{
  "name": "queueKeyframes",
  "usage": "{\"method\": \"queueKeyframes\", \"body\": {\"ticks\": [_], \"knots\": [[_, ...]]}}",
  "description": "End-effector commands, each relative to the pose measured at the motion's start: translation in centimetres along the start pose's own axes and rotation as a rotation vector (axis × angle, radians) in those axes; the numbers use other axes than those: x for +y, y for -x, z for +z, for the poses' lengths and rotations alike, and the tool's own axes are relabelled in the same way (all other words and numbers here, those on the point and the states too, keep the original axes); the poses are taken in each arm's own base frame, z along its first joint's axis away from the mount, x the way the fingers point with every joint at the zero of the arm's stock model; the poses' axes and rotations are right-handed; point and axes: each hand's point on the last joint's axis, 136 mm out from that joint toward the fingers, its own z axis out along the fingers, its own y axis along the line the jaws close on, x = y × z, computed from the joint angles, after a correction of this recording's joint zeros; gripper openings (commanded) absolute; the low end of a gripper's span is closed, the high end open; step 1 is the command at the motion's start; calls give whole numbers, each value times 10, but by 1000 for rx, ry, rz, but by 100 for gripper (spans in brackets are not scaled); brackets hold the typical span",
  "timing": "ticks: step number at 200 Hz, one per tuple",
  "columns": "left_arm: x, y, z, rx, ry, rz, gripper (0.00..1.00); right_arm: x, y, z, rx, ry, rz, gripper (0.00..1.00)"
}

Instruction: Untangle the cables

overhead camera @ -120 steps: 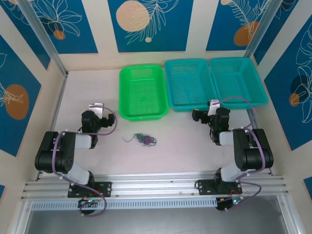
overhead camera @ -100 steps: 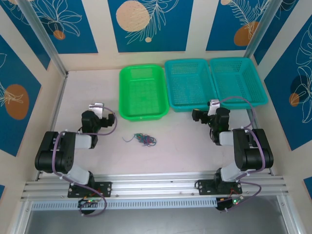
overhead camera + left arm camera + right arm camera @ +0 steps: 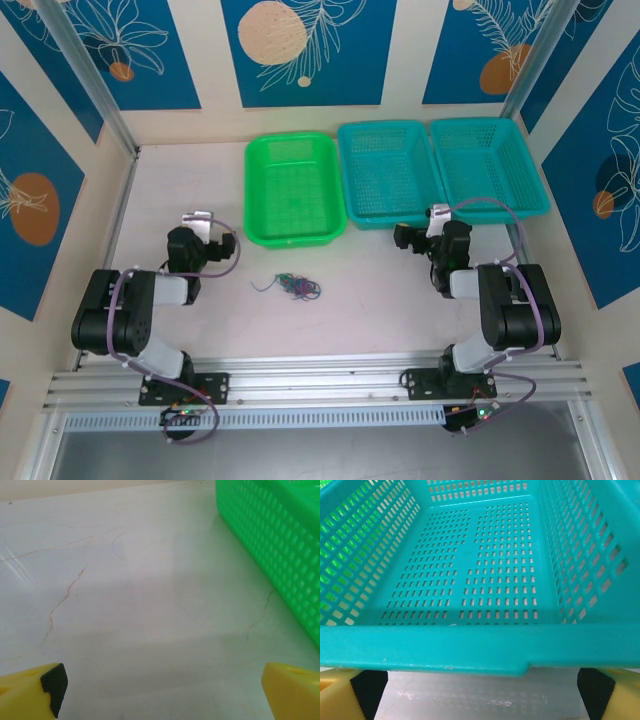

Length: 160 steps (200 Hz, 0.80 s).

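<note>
From above, the cables (image 3: 292, 287) lie as one small knot of blue, red and green on the table (image 3: 380, 300), about midway between its left and right edges and somewhat nearer the near edge; they sit just in front of the green basket (image 3: 249, 190), apart from its near wall; the knot runs roughly left to right, with one thin strand trailing off its left end. The left gripper (image 3: 215, 243) is the closer of the two; the knot lies to its right and a little toward the near edge. The right gripper (image 3: 405, 236) stands well apart from the knot, close to the near rim of the teal basket (image 3: 343, 170); the knot is to its left and nearer the near edge.

At the left wrist, the left gripper (image 3: 165, 690) has its yellow fingers (image 3: 30, 692) spread to the sides of the picture with bare table between them, so it is wide open and holds nothing; the green basket's wall (image 3: 270, 540) runs along the right; I judge it must swing right and back to face the knot.

At the right wrist, the right gripper (image 3: 480, 695) is likewise spread wide and empty; the teal basket's rim (image 3: 470, 650) crosses just ahead of it; a reach from here would probably have to turn left, away from that rim.
</note>
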Motion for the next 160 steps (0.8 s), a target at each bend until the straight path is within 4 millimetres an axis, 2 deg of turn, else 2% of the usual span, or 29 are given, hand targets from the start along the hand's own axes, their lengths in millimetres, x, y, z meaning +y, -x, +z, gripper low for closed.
{"method": "queueKeyframes", "body": {"ticks": [1, 26, 42, 55, 68, 80, 96, 114, 135, 160], "knots": [[-2, 9, -1, -35, -16, 10, 100, -4, 15, 0, -38, -32, -21, 99], [11, 20, -15, -67, 66, -17, 100, 1, 34, -23, -92, -183, -80, 99], [32, 24, -34, -99, 207, -61, 100, -6, 31, -42, -25, -257, 56, 99], [42, 29, -49, -88, 277, -111, 100, -5, 29, -59, 18, -300, 52, 99], [48, 37, -64, -88, 328, -137, 100, 1, 31, -77, 37, -287, 73, 99], [53, 43, -80, -85, 366, -185, 100, 2, 33, -97, 47, -278, 176, 99], [55, 50, -96, -73, 374, -260, 100, 16, 39, -116, 58, -186, 238, 99], [41, 55, -108, -2, 296, -365, 96, 34, 51, -136, 79, -109, 263, 99], [7, 55, -119, 121, 125, -548, 89, 68, 66, -157, 136, 51, 288, 99], [-42, 39, -135, 285, -68, -693, 80, 139, 77, -182, 245, 407, 270, 100]]}}
